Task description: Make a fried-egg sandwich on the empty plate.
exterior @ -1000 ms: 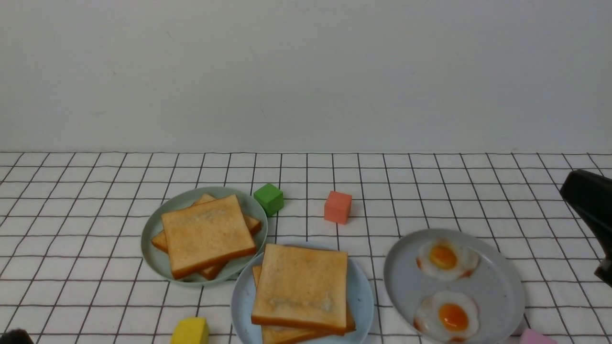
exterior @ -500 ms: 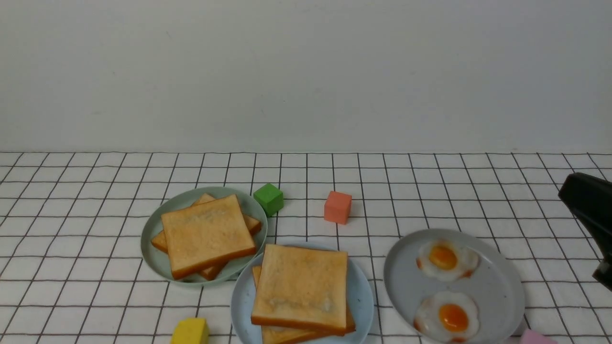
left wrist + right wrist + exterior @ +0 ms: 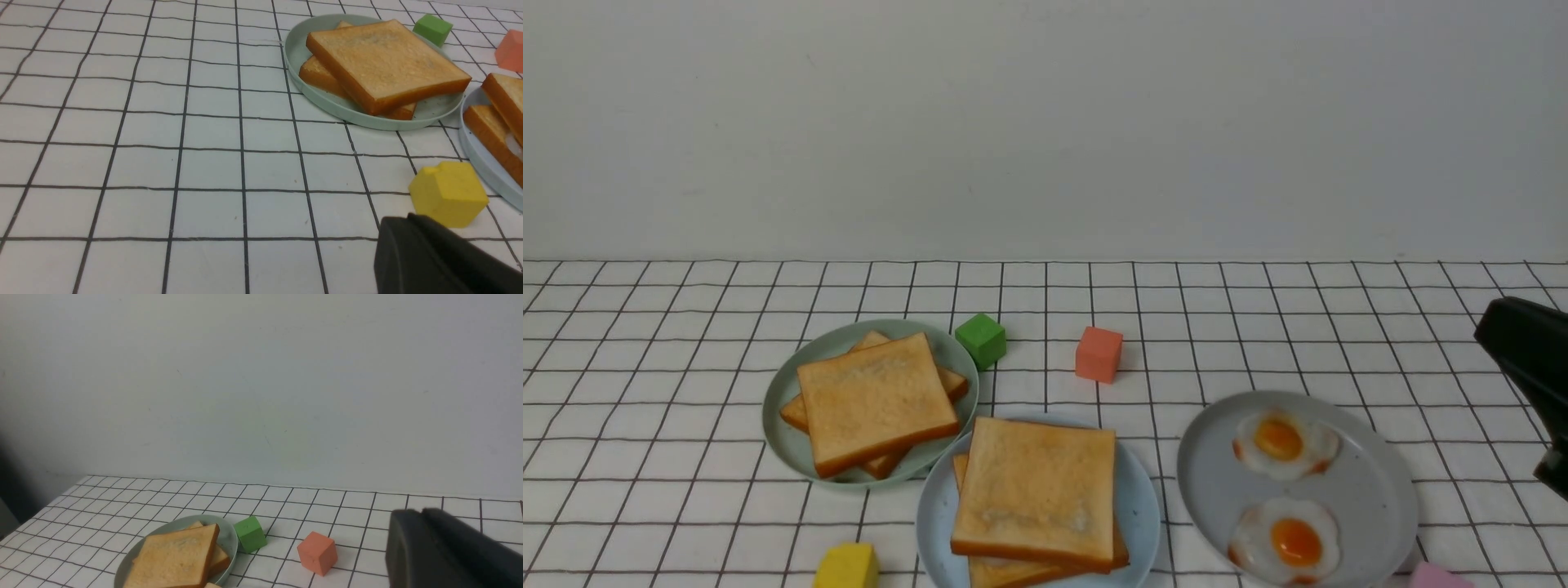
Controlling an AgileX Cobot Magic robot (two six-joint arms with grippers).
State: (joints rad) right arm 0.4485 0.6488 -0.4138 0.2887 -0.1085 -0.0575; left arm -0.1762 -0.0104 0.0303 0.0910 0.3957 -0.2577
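Observation:
The fried-egg sandwich (image 3: pixel 1036 488) is two stacked toast slices on the pale blue plate (image 3: pixel 935 514) at the front centre. In the left wrist view a sliver of white egg shows between its slices (image 3: pixel 496 122) on the blue plate (image 3: pixel 482 159). My right gripper (image 3: pixel 1503 327) is shut and empty, raised at the far right beyond the grey plate; it also shows in the right wrist view (image 3: pixel 423 514). My left gripper (image 3: pixel 402 222) is shut and empty, low over the cloth next to a yellow block (image 3: pixel 447 192). It is out of the front view.
A sage-green plate (image 3: pixel 784 433) holds a pile of toast (image 3: pixel 874 400). A grey plate (image 3: pixel 1372 482) holds two fried eggs (image 3: pixel 1285 441) (image 3: pixel 1286 543). A green cube (image 3: pixel 981 340), an orange cube (image 3: pixel 1098 354), the yellow block (image 3: pixel 848 566) and a pink block (image 3: pixel 1437 576) lie on the checked cloth.
The dark tip of my left gripper has left the front view's bottom left corner. My right gripper has barely moved. Nothing on the table has moved.

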